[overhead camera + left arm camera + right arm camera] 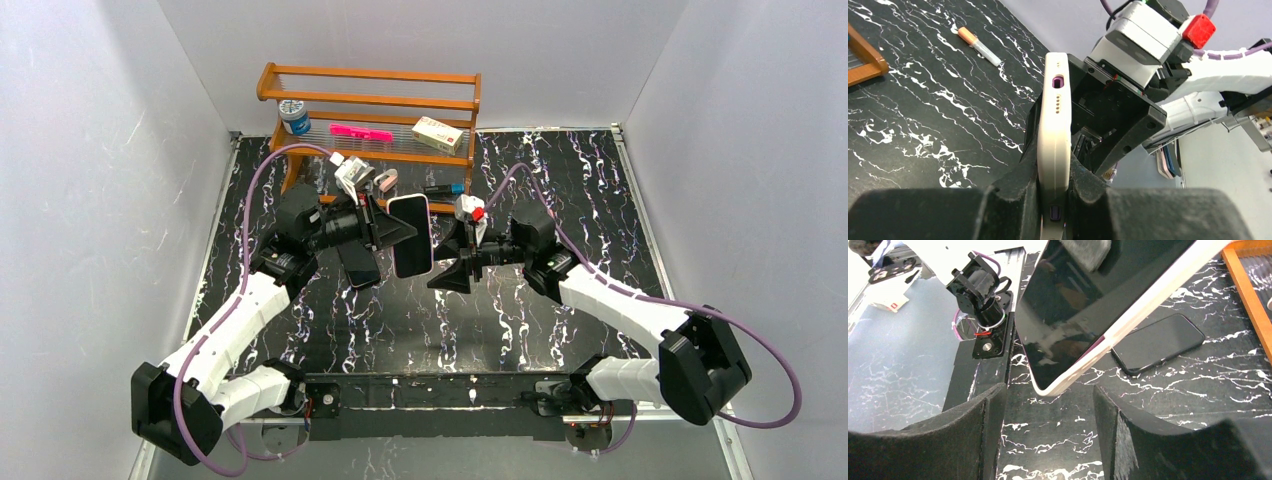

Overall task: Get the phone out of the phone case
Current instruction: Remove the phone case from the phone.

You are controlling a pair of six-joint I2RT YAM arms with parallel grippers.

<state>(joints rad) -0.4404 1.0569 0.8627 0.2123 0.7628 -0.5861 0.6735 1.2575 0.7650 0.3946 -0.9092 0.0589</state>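
L gripper [392, 233] is clenched on the phone case [1053, 140], pinching it across front & back. It's held up off the bench [520, 320], approx mid-bench, a bit toward the far edge near the wooden rack [370, 110]. The phone [1073, 300] looks to be inside the case: dark glass w/ a cream rim round it, purple showing thru the port cutout. R gripper [1050, 435] is released, jaws apart, lined up w/ a corner of the case, not touching.

To do this well, I'd say R should bite only the soft rim at that corner & peel it back off the glass, not squeeze phone + case together. L's pinch over both faces may lock the phone in, so it prob. needs easing.

Hard to see: back of the case, L's pads. Purple sliver on the long edge could be a button or a lifted lip, can't tell. A 2nd dark phone [1158, 342] lies flat on the bench underneath; its role is unclear.
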